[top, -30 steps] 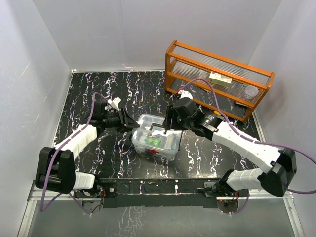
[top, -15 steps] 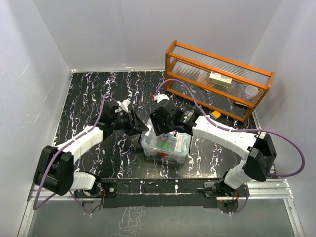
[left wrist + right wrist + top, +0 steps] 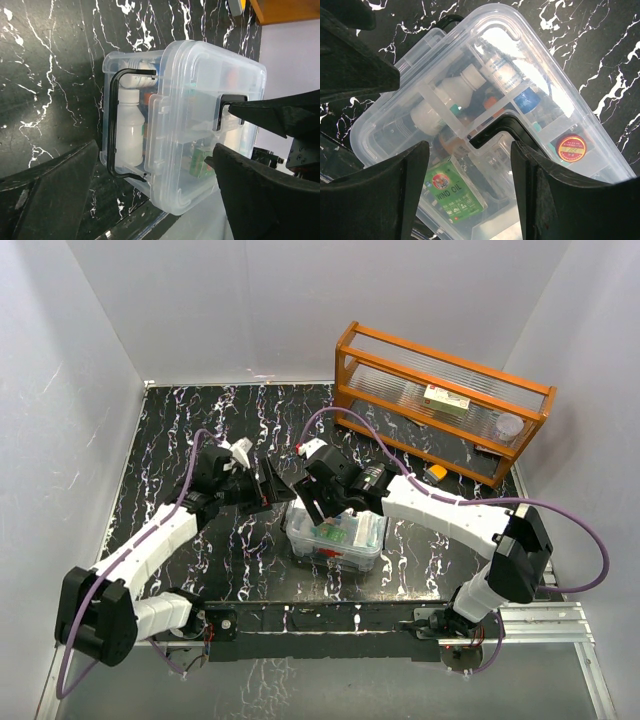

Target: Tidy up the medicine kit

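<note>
The medicine kit is a clear box standing near the table's front middle, its lid on. Through the lid I see a white bottle, a green Wind Oil box and a red round tin. My left gripper is at the kit's left end, open wide, with its fingers apart in the air by the box's back left corner. My right gripper hangs over the lid, open; its jaws stand either side of the dark handle without touching it.
An orange wooden rack stands at the back right with a small box and a round container on it. A small yellow thing lies in front of it. Grey walls close in on three sides.
My left gripper has opened wide and drawn back a little to the left. My right gripper swung in from the right to above the lid, opening further. The kit slid slightly right and forward.
</note>
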